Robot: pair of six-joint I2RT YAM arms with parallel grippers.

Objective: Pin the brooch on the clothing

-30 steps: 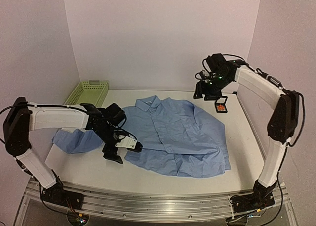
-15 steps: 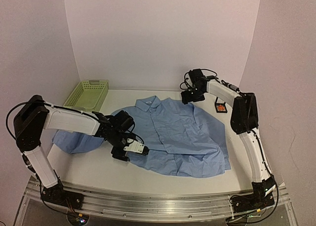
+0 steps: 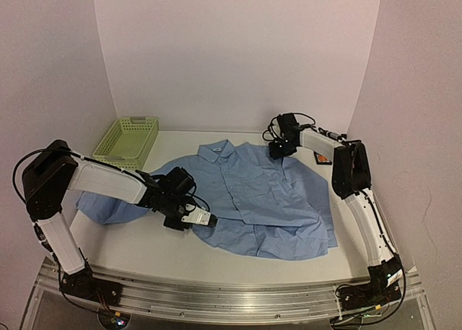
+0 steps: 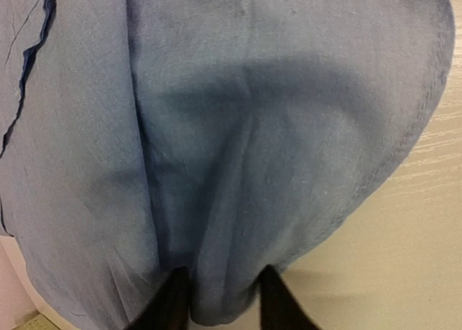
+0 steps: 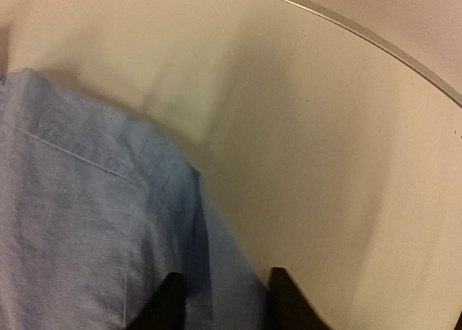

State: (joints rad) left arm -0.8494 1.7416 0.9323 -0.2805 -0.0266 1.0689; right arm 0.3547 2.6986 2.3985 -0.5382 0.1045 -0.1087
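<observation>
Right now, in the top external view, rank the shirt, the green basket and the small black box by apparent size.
1. light blue shirt, by far the largest.
2. pale green basket, though it sits farther back.
3. small black box, partly hidden behind the right arm.

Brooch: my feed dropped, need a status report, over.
Left gripper straddles blue shirt hem, grip unclear. Right gripper open, empty, over shirt shoulder. Brooch unpinned, rear right, under right arm.
</observation>
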